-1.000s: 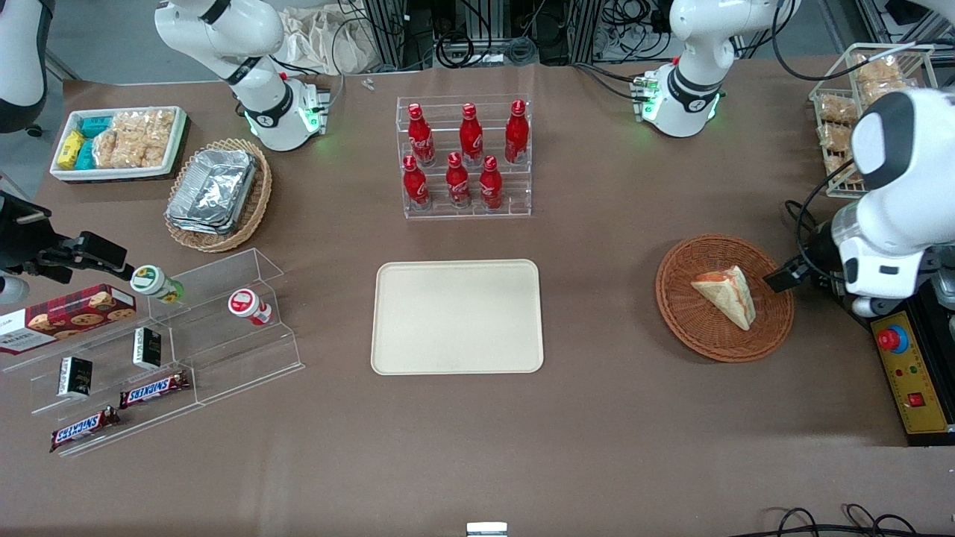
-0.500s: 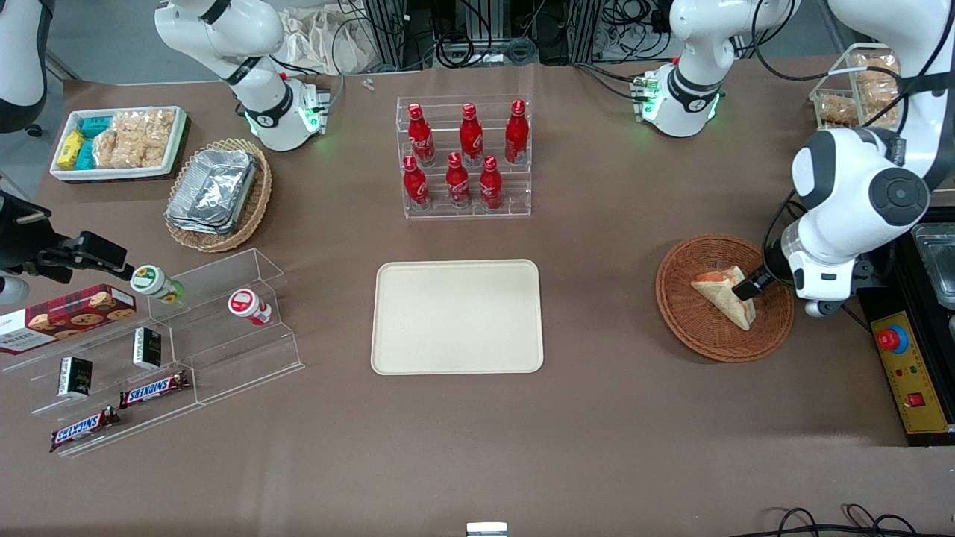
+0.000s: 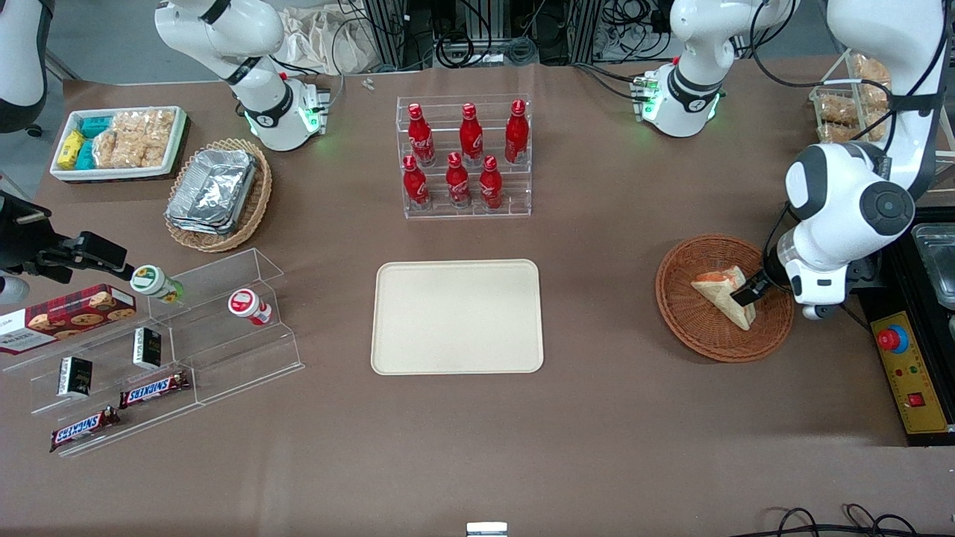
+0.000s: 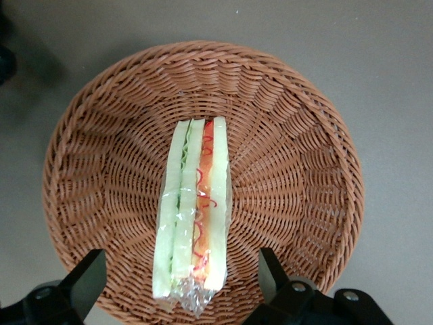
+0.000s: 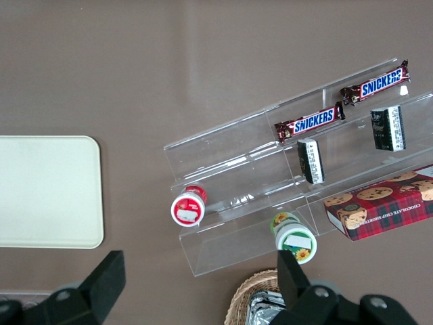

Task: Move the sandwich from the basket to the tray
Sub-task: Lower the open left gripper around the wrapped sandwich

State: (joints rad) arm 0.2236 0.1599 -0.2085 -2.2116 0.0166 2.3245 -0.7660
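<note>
Hand (image 4: 179, 288) of the working arm hangs just over the basket (image 3: 694, 328), its two fingers spread wide, one on each side of the sandwich (image 3: 722, 295). I think they stand apart like that so they can close on the bread. Going left to right from the basket as the front camera shows it: the tray (image 3: 456, 316) lies bare on the desk (image 3: 597, 432), well apart, toward the parked arm's end. Next comes the basket, with the sandwich lying in it.
</note>
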